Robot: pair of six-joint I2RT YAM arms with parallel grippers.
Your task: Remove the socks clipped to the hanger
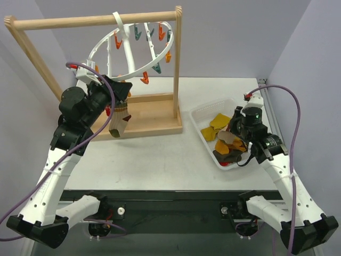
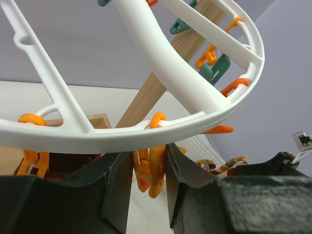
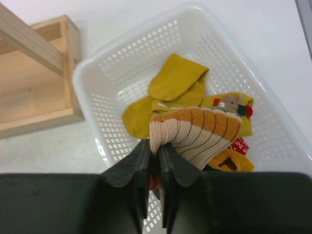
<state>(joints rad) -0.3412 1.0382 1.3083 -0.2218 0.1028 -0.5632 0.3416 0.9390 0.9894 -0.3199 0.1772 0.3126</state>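
Observation:
The white hanger hangs tilted from the wooden rack, with orange and teal clips round its ring. My left gripper reaches up under the ring's near rim. In the left wrist view this gripper is shut on an orange clip. A beige and reddish-brown sock dangles just below it. My right gripper is over the basket, shut on the cuff of a beige and orange ribbed sock. Mustard socks lie in the basket beneath.
The wooden rack stands on its flat base at the back left. The white mesh basket sits right of it, holding several socks. A purple cable loops near the right wall.

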